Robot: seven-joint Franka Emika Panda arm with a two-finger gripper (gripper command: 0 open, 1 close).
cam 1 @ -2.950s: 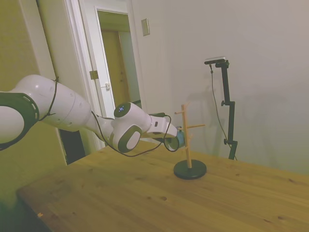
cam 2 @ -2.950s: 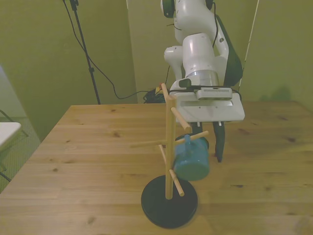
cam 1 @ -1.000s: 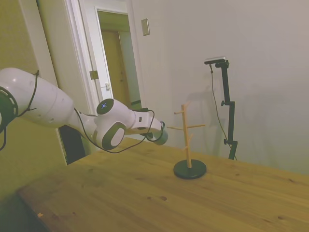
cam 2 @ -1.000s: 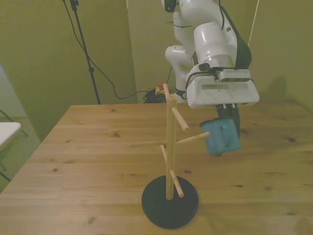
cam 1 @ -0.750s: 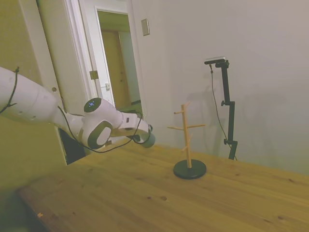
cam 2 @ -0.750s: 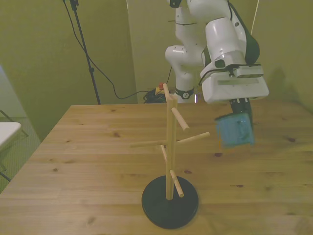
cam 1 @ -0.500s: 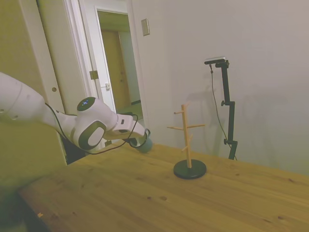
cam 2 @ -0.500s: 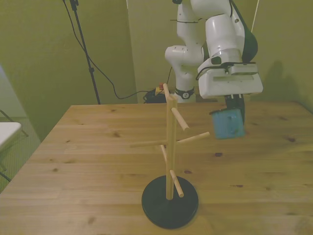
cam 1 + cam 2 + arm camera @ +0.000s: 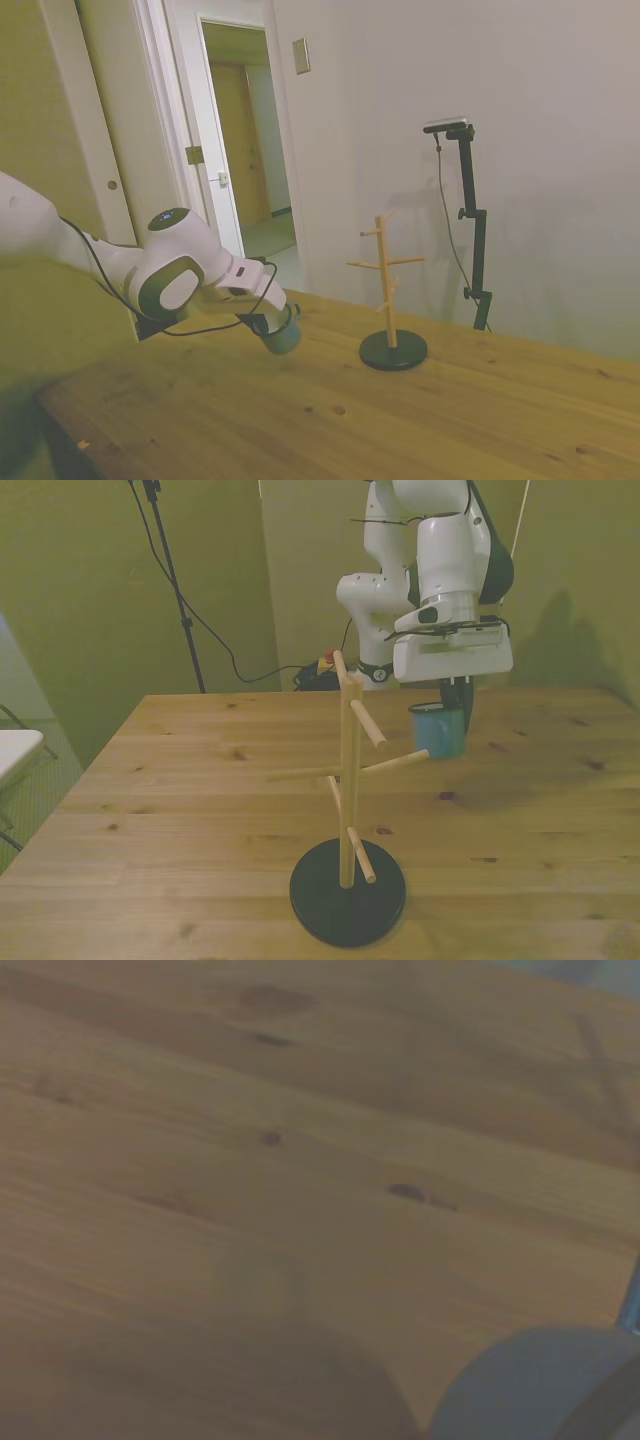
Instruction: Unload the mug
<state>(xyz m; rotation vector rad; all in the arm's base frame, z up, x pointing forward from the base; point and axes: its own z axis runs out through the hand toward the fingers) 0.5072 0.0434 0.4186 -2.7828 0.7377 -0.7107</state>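
We are finding no readable brand, label or writing on any item in these views.

The white arm's two-finger gripper (image 9: 452, 706) is holding the small teal cylindrical mug with a dark rim (image 9: 438, 730) from above, its jaws clamped on the mug's rim at the side nearer the front view's right. In the front view the mug is sitting upright, mouth up, low over the wooden table (image 9: 200, 780); we cannot tell whether its base is touching the surface. In the side view the mug (image 9: 281, 331) is appearing slightly tilted. We cannot see its interior or any contents.

The mug is sitting well apart from the wooden peg rack with a black round base (image 9: 347, 810), whose pegs are carrying nothing.

The wrist view is showing blurred table planks (image 9: 250, 1160) and a pale rounded shape at the edge, which we cannot identify.
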